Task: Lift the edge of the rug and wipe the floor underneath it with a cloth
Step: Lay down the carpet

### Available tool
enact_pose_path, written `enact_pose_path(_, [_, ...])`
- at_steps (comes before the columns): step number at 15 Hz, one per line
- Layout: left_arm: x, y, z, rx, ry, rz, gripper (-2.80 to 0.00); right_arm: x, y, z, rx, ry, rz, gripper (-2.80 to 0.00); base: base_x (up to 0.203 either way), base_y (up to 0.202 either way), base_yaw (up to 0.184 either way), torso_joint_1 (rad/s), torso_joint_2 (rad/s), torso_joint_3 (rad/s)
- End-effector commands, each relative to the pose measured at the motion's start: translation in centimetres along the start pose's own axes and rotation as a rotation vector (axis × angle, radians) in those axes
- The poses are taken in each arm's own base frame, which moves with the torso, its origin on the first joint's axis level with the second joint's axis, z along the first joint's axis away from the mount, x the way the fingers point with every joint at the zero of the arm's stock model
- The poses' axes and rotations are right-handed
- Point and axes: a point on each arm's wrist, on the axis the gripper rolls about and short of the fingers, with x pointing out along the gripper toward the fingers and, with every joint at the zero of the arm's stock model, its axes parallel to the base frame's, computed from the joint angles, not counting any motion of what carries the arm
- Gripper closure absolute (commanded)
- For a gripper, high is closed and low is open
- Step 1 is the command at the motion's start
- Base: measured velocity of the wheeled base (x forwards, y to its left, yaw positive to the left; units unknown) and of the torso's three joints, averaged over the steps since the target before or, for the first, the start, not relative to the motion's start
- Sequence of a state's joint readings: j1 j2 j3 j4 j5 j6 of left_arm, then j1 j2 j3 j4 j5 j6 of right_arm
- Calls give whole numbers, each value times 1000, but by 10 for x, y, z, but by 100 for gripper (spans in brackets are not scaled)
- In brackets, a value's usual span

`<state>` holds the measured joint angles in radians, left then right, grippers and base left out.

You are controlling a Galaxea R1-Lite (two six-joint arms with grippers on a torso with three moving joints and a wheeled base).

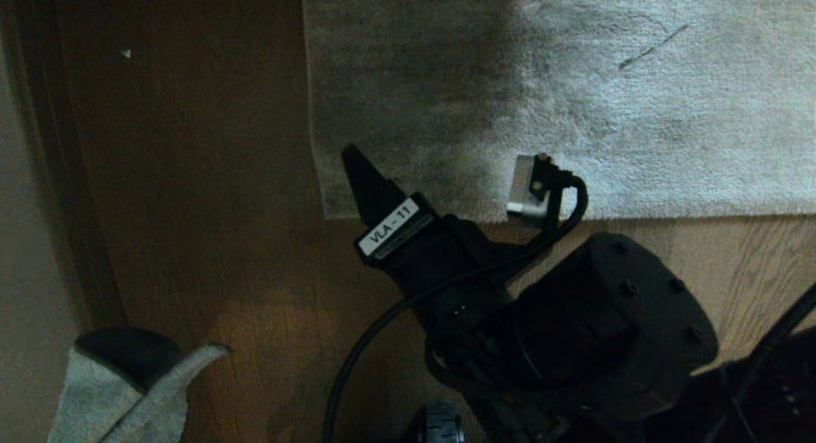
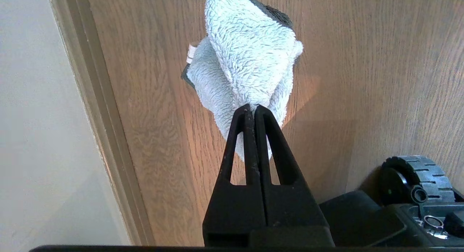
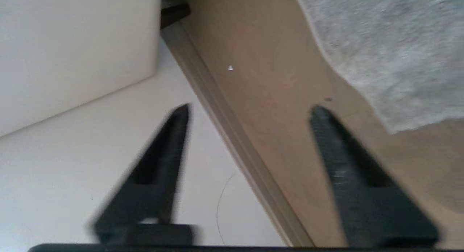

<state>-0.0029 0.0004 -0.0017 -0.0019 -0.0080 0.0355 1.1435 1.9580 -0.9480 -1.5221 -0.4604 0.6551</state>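
On glossy planks (image 1: pixel 210 239) — plush rug edge (image 1: pixel 446 213)

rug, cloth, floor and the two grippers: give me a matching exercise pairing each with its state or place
Things:
1. light grey-beige plush rug
2. pale grey-green terry cloth
3. right gripper
4. brown wood-grain plank floor

States:
a. fingers apart, nothing between them
b. lying flat, corner down
c. pinched in the left gripper
d. bare beside the rug

Pairs: 1-b, 2-c, 3-a, 4-d
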Motion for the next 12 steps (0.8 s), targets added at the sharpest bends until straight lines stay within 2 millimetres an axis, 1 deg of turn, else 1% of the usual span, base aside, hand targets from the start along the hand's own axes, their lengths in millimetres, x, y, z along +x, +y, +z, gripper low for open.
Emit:
enact_pose_path(1, [0,0,0,0,0,0,0,-6,-2,8,11,-24,6,0,0,0,0,0,0,0])
enact_pose_path(7, [0,0,0,0,0,0,0,-22,-16,10,-31,24,-47,0,0,0,0,0,0,0])
enact_pose_path(9, [0,0,0,0,0,0,0,-27,-16,16,-36,22,-54,0,0,0,0,0,0,0])
enact_pose_path(12, [0,0,0,0,-1,-1,0,-35,-30,26,-91,28,-100,0,0,0,0,0,0,0])
